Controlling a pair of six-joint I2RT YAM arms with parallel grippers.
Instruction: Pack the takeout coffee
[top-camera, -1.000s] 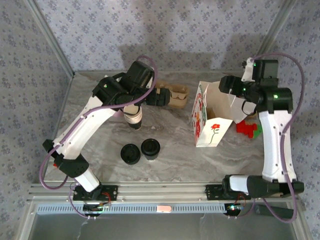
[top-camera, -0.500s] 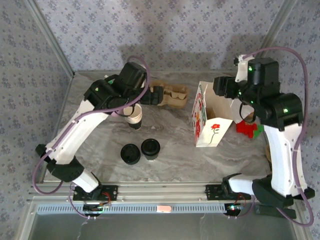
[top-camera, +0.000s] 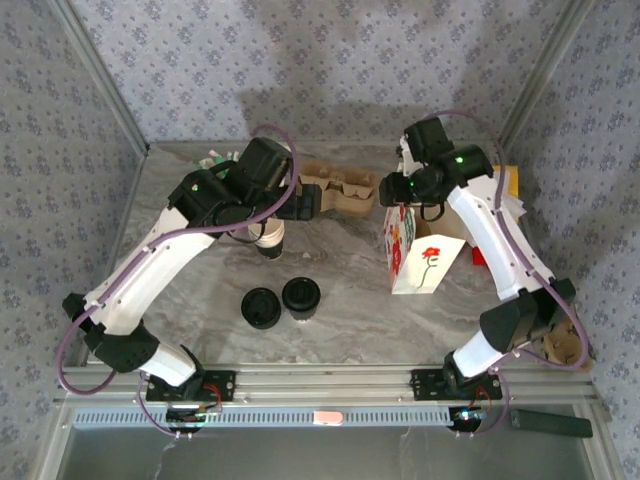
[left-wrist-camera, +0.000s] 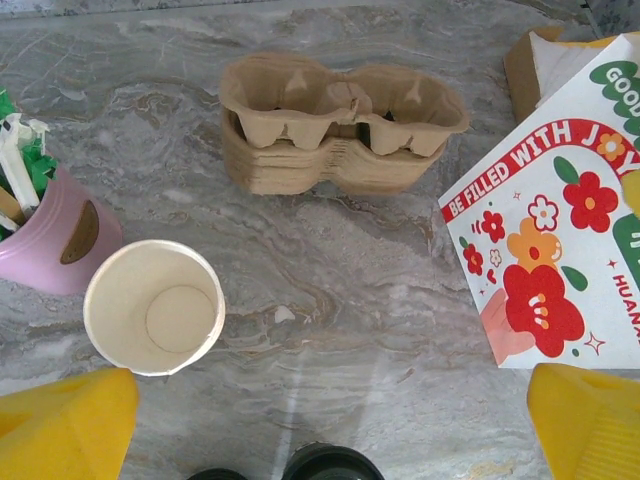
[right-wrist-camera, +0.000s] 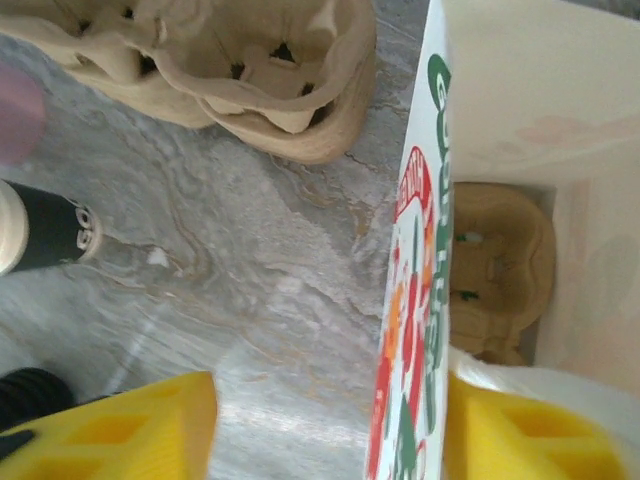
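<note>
Probably a lab test cell: wallpapered panels (top-camera: 330, 60), aluminium frame (top-camera: 97, 72), marble-look tabletop (top-camera: 350, 320), arms (top-camera: 150, 264) bolted to a rail (top-camera: 320, 383).

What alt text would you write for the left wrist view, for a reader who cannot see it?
A stack of cardboard cup carriers sits on a marble table, with an empty lidless paper cup lower left, a pink pot at the left edge and a floral bag at right. The open end effector has yellow fingers framing the bottom corners.

You have marble counter (left-wrist-camera: 330, 290). Stacked cardboard cup carriers (left-wrist-camera: 340, 125) at back. Floral paper bag (left-wrist-camera: 560, 230) to their right, open, one more carrier (right-wrist-camera: 497, 265) inside. Lidless white cup stack (left-wrist-camera: 155, 305) just beside pink holder (left-wrist-camera: 55, 240).
</note>
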